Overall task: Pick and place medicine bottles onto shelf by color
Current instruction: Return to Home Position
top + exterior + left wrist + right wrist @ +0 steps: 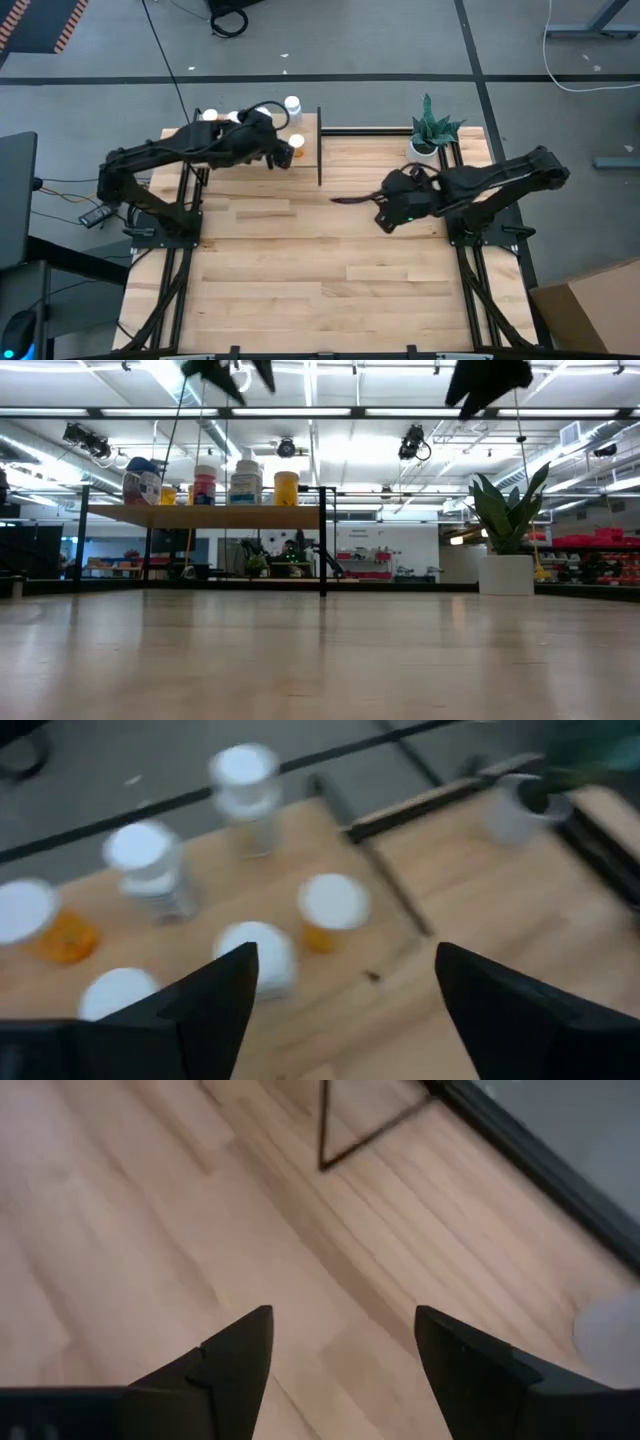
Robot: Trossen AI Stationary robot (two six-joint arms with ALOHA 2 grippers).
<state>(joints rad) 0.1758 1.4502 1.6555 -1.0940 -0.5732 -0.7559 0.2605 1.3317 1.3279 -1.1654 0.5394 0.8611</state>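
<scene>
We see the left gripper (pixel 280 152) over the shelf (pixel 220 516), fingers (pixel 215 995) apart and empty. The medicine bottles (pixel 245 482) stand on the shelf's board. Farther right, the right gripper (pixel 342 200) hovers above the bench (pixel 320 290), fingers spread, holding nothing.

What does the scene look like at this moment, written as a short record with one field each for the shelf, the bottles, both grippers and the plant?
shelf: raised board at the table's far corner, on the left arm's side
medicine bottles: upright on the shelf, white caps; orange, white and blue bodies
left gripper: open, empty, above the shelf and the bottles
right gripper: open, empty, over bare tabletop
plant: at the far corner on the right arm's side
</scene>
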